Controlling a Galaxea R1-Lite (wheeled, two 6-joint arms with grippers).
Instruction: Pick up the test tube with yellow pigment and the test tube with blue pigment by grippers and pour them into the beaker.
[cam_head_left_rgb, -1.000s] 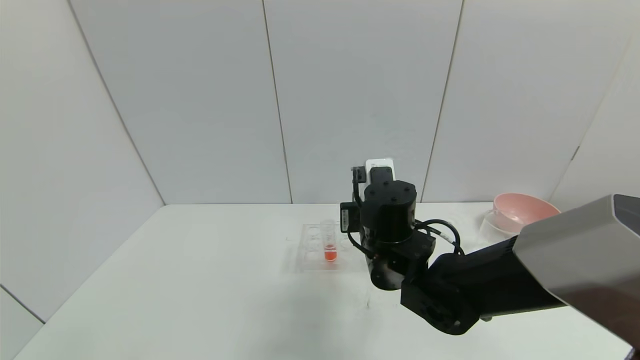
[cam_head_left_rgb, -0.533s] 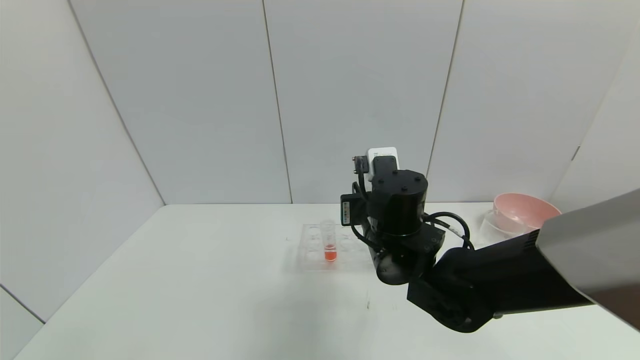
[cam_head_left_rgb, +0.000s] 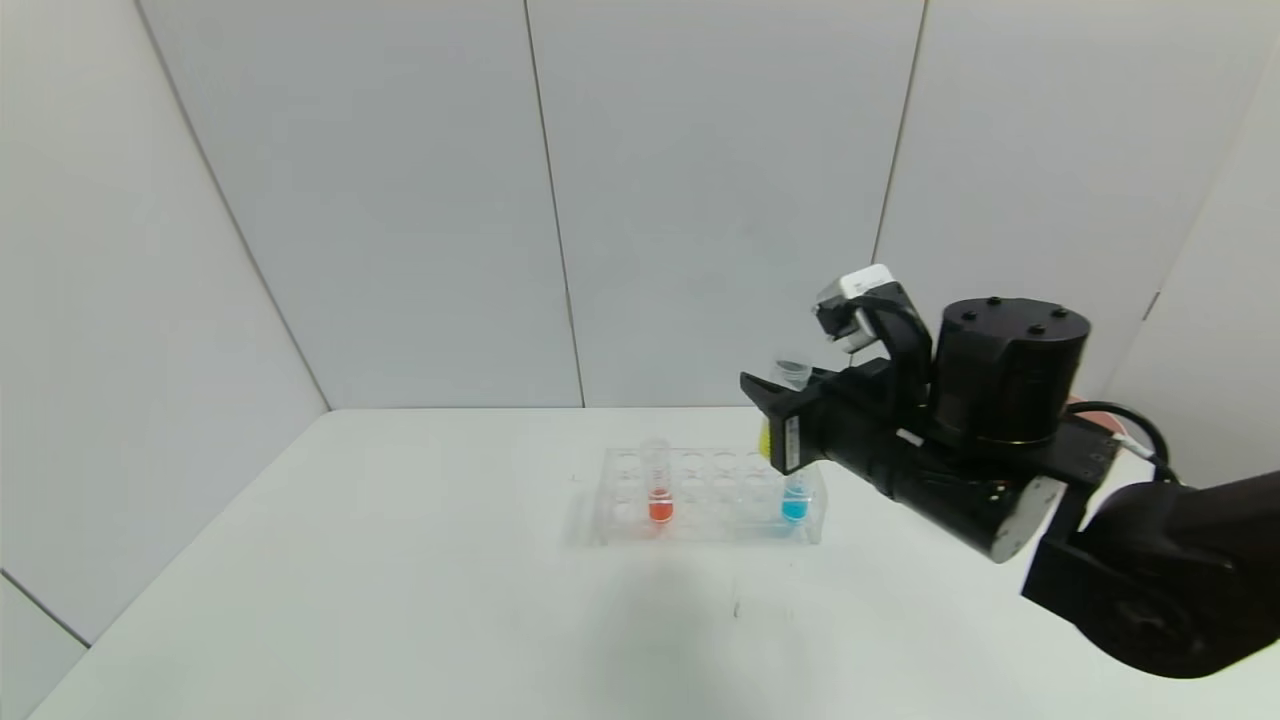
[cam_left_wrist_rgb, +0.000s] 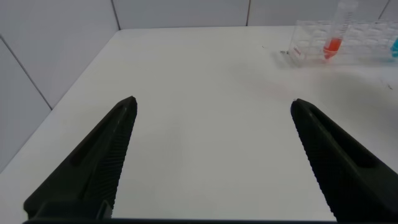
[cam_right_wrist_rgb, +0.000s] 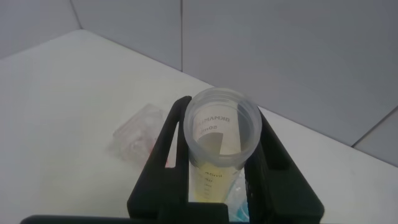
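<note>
With its jaws clenched on the yellow tube (cam_head_left_rgb: 778, 412), held upright above the rack's (cam_head_left_rgb: 700, 497) right end, the right gripper (cam_head_left_rgb: 790, 420) must carry it somewhere unseen, since no beaker shows; the left gripper (cam_left_wrist_rgb: 211, 155), released, hovers far left.

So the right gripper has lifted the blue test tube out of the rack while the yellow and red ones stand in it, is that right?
Not quite. The right gripper holds the yellow test tube, as the right wrist view shows. The blue test tube and the red one stand in the rack.
</note>
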